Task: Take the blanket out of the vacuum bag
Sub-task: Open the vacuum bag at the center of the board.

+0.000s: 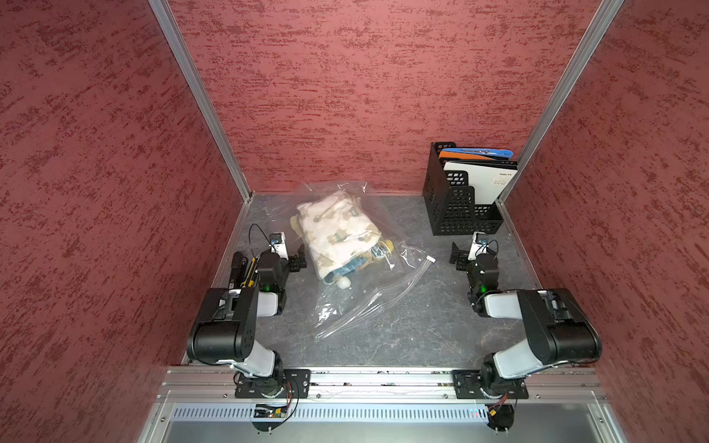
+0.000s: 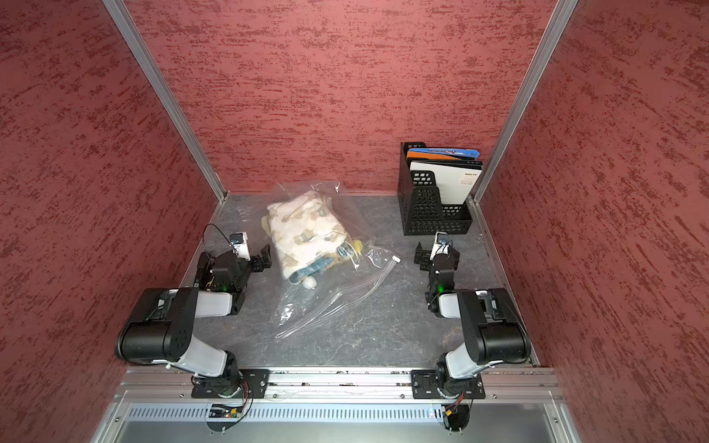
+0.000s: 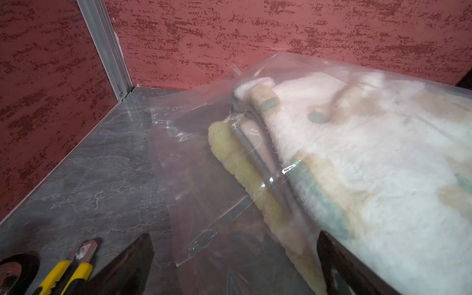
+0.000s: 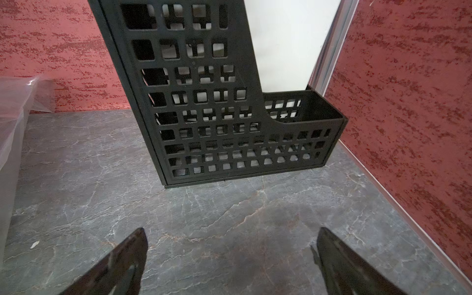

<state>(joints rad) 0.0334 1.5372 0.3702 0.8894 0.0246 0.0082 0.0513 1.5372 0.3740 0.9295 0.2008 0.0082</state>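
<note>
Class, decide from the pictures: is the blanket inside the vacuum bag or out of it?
Inside. In both top views the folded blanket lies within the clear vacuum bag, short of its zip strip; plastic film covers it.

grey marbled tabletop [image 1: 422, 326], vacuum bag [image 1: 368, 299] mid-table, black file rack [image 1: 458, 214] back right, yellow cutter [image 3: 83, 270] left

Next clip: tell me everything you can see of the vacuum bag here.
The vacuum bag is large, clear, crinkly plastic, lying on the grey table, its far end near the back wall. The folded cream blanket fills its far half; the near half is slack and empty. A zip strip crosses that end, white slider clip at one tip. The open left gripper sits beside it; contact unclear.
</note>
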